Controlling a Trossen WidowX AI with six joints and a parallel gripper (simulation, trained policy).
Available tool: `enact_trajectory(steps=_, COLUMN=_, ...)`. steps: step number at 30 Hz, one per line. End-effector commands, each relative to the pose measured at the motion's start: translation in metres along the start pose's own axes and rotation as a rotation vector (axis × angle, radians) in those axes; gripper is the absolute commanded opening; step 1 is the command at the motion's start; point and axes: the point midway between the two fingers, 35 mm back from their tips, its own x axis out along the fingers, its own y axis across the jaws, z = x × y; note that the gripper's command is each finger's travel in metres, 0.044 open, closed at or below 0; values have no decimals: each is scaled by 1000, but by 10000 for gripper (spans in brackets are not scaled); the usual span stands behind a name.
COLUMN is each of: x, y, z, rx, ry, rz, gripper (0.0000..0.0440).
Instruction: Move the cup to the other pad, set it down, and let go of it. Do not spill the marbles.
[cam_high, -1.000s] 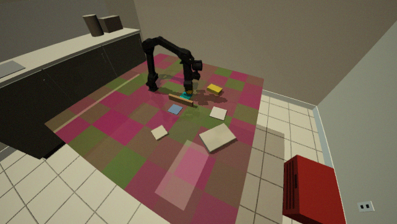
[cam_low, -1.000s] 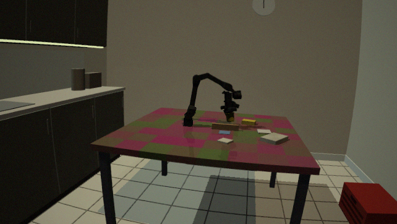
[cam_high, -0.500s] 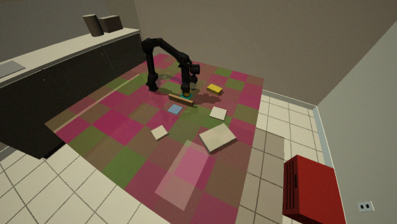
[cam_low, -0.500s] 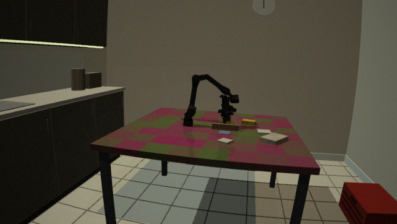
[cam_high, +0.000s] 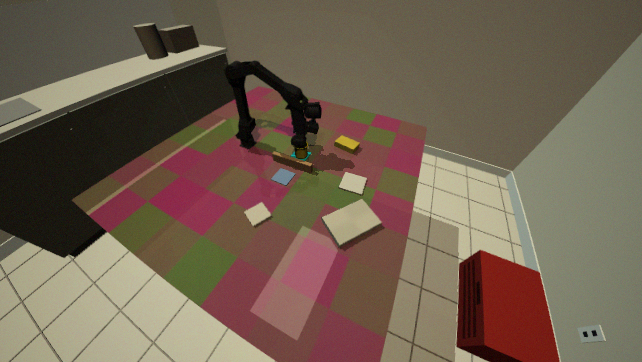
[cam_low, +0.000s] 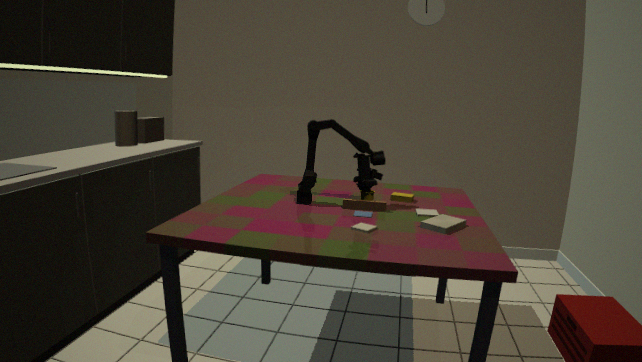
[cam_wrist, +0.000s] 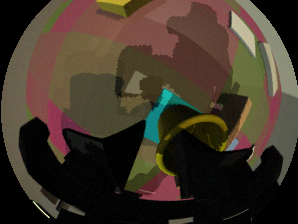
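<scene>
A yellow cup (cam_high: 301, 152) (cam_low: 368, 196) (cam_wrist: 171, 119) stands on the cyan pad (cam_high: 294, 155) (cam_wrist: 154, 120), slightly tilted as far as the wrist view shows. My gripper (cam_high: 300, 144) (cam_low: 367, 189) (cam_wrist: 159, 125) is down at the cup, partly open. Its fingertips stand apart; in the wrist view the right finger overlaps the cup's mouth and the left finger is off to the side with a gap to the rim. A flat blue square (cam_high: 283, 176) (cam_low: 363, 214) lies across the wooden bar from the cup, with nothing on it. Marbles cannot be made out; the cup's inside is dark and partly hidden.
The low wooden bar (cam_high: 292, 162) (cam_low: 364, 204) (cam_wrist: 240, 119) stands close beside the cup. A yellow block (cam_high: 347, 144) (cam_low: 402, 197) (cam_wrist: 117, 7) lies on the cup's far side. Two small white tiles (cam_high: 353, 183) (cam_high: 258, 214) and a large pale slab (cam_high: 352, 221) (cam_low: 443, 223) lie farther off.
</scene>
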Motion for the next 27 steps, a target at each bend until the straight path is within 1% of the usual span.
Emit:
enact_trajectory(steps=1, x=-8, y=0, z=0, rx=12, ry=-33, rz=19, gripper=181)
enact_trajectory(steps=7, x=-19, y=2, z=-4, rx=20, ry=-62, rz=39, gripper=201)
enact_trajectory(steps=21, x=-56, y=1, z=-7, rx=56, ry=-157, rz=59, gripper=271)
enact_trajectory(steps=25, x=-71, y=-3, z=-5, rx=67, ry=-193, rz=56, gripper=316)
enact_trajectory(steps=27, x=-77, y=-5, z=-5, rx=75, ry=-206, rz=54, gripper=361)
